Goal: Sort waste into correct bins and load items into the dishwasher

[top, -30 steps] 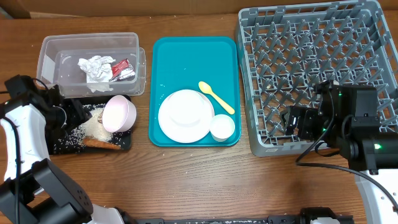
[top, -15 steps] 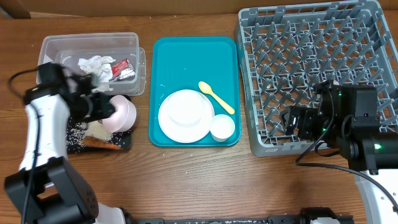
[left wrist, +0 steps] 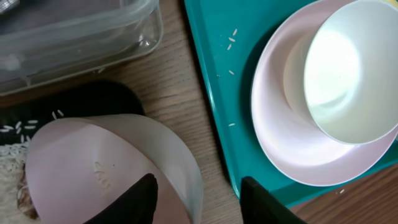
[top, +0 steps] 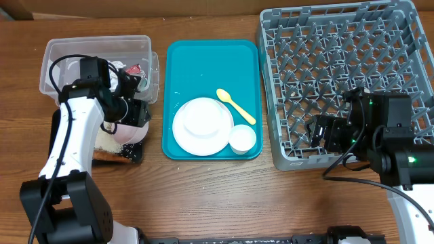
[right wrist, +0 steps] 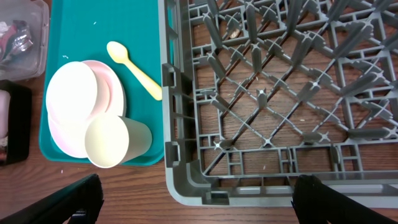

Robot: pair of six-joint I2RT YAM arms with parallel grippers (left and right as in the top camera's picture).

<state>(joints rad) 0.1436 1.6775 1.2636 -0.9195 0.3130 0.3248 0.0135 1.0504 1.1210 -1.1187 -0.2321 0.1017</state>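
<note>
A pinkish-white bowl (top: pixel 127 127) leans on the black tray (top: pixel 133 156), beside rice (top: pixel 107 141) and a brown lump (top: pixel 103 156). My left gripper (top: pixel 135 114) is down over the bowl (left wrist: pixel 93 168). In the left wrist view that gripper (left wrist: pixel 198 186) straddles the rim, one finger inside the bowl. The other finger is outside, with bare wood showing between it and the wall. The clear tub (top: pixel 61 51) holds a red wrapper (top: pixel 133 70); my arm partly hides the napkin. Plate (top: pixel 201 125) with a bowl on it, cup (top: pixel 242 138) and yellow spoon (top: pixel 236 106) lie on the teal tray. My right gripper (top: pixel 319 132) is wide open and holds nothing.
The teal tray (top: pixel 203 61) lies between the bins and the grey dish rack (top: pixel 339 41), which fills the right side. My right gripper (right wrist: pixel 199 208) hangs over the rack's near-left corner (right wrist: pixel 186 186). A strip of bare wood runs along the table's front edge.
My left arm has swung right from over the black tray's left part to over the bowl, and its jaws have narrowed around the rim. The right arm has not moved.
</note>
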